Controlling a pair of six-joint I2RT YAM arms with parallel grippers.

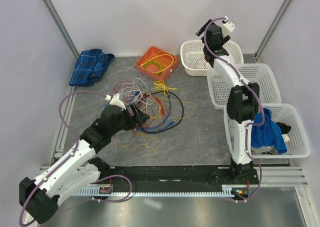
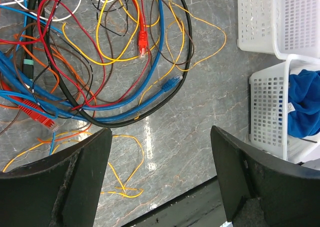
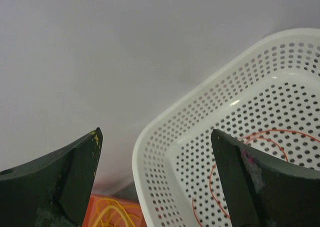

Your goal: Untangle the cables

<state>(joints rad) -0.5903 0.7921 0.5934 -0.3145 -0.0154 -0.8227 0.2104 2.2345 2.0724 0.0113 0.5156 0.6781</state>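
The cables lie in a loose tangle of blue, black, red, orange, yellow and white wires on the grey table. In the left wrist view the tangle fills the upper left, with a red plug and a blue plug showing. A thin yellow wire loops between my fingers. My left gripper is open and empty at the tangle's left edge, well above the table. My right gripper is open and empty above the far white basket. That basket holds a thin red wire.
An orange tray with coiled yellow cable stands behind the tangle. A blue cloth lies at the back left. Three white baskets line the right side. The nearest one holds a blue cloth.
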